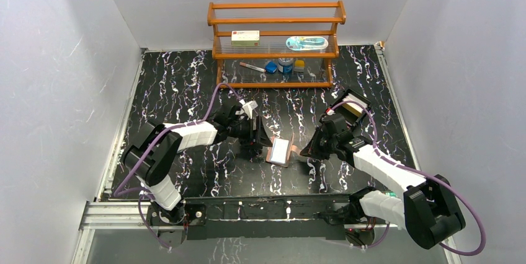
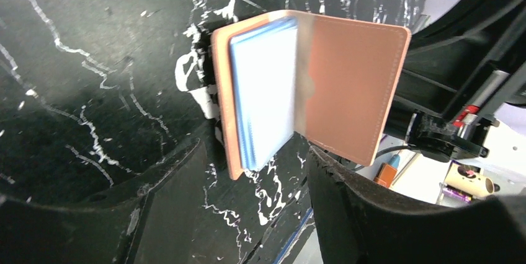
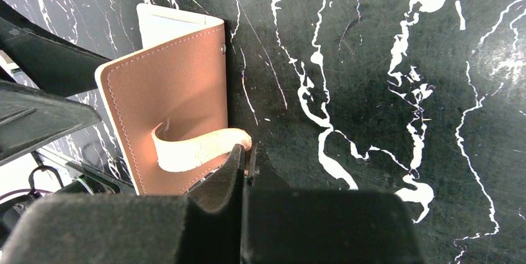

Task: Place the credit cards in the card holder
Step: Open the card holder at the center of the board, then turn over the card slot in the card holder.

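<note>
Top external, card holder: the tan-pink card holder [image 1: 280, 151] lies open on the black marbled table [image 1: 186, 84], with the left gripper [image 1: 260, 139] on one side and the right gripper [image 1: 307, 150] on the other
Left wrist, card holder: one cover lies flat under a stack of bluish-white sleeves [image 2: 263, 100] and the other cover stands up; it is just ahead of the left jaws, in line with the gap between them
Inside the sleeves: no card can be seen pushed in; the top sleeve looks blank, though a little blurred
State of left gripper: jaws wide apart, holding nothing, and apart from the card holder as far as the views show
State of right gripper: jaws closed together; the curled snap tab [image 3: 195, 150] ends right at their tips, so they appear to pinch it and prop the cover upright
Credit cards [image 1: 352, 108]: probably the white and yellow flat things in a black tray [image 1: 365, 104] well beyond the right jaws, too small to be sure; none in or near either pair of jaws
Wooden rack [image 1: 276, 44]: far beyond both jaws, carrying a white box [image 1: 245, 36] and small items
Progress: judged early; the holder is open and propped, no card appears to be in, so fetching each card and sliding it into a sleeve is all left to do
</note>
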